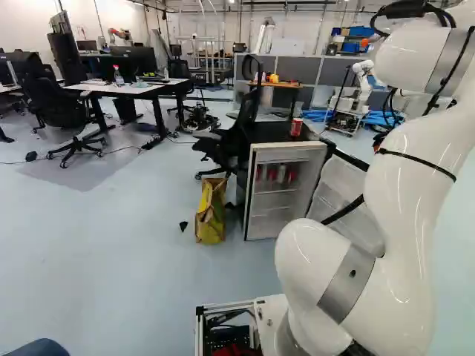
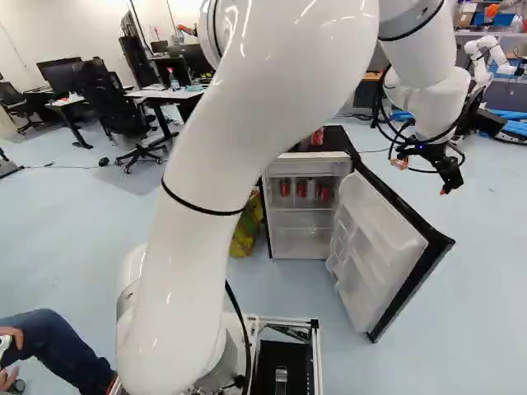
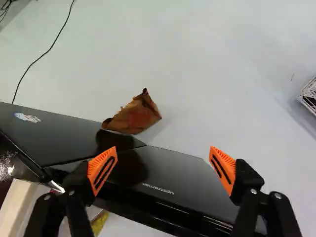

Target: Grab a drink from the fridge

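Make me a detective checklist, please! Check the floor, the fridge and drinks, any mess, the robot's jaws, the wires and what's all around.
Surface: shiny pale blue-grey floor; spills, nothing seen.
Job's things: small black-and-white fridge, its white-lined door open; short red cans and a silver can inside; one red can on top.
Clutter: yellow bag beside the fridge; crumpled brown thing near the door.
Jaws: spread wide apart, holding nothing.
Cables: thin black cable across the floor.
Surroundings: black office chair by the fridge; another robot farther off.
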`<state>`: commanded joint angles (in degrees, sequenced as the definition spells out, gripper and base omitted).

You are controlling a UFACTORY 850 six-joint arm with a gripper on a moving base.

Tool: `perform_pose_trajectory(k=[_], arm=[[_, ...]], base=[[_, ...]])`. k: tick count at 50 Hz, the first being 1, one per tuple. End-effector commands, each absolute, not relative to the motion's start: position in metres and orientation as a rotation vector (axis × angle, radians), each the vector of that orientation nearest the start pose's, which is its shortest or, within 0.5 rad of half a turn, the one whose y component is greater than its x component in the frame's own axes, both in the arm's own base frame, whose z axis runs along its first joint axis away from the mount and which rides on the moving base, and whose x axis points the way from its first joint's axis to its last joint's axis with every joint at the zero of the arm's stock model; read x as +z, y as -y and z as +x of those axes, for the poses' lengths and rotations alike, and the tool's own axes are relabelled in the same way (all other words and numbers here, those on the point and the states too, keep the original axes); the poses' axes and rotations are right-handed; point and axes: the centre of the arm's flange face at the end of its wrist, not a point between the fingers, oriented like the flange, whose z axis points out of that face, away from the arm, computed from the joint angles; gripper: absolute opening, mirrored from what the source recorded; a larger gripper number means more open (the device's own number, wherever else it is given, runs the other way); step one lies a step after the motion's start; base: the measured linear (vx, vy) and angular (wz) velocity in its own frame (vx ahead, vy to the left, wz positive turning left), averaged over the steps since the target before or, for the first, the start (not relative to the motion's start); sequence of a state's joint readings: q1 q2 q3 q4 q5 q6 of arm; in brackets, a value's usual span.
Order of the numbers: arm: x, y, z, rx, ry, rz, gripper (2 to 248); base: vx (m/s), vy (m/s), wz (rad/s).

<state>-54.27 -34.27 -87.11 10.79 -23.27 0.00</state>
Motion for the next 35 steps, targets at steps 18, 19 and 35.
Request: perform_pose_trajectory(k=[18, 19, 35], arm=[[0.464, 0.571, 0.421, -0.711, -1.643, -2.673, 247], [0.464, 0.571, 0.421, -0.702, -1.642, -2.671, 247], [0.442, 0.566, 0.421, -0.527, -1.629, -2.635, 247]], base=[[0.0, 0.0, 0.0], [0.0, 0.0, 0.0], [0.0, 0.0, 0.0]])
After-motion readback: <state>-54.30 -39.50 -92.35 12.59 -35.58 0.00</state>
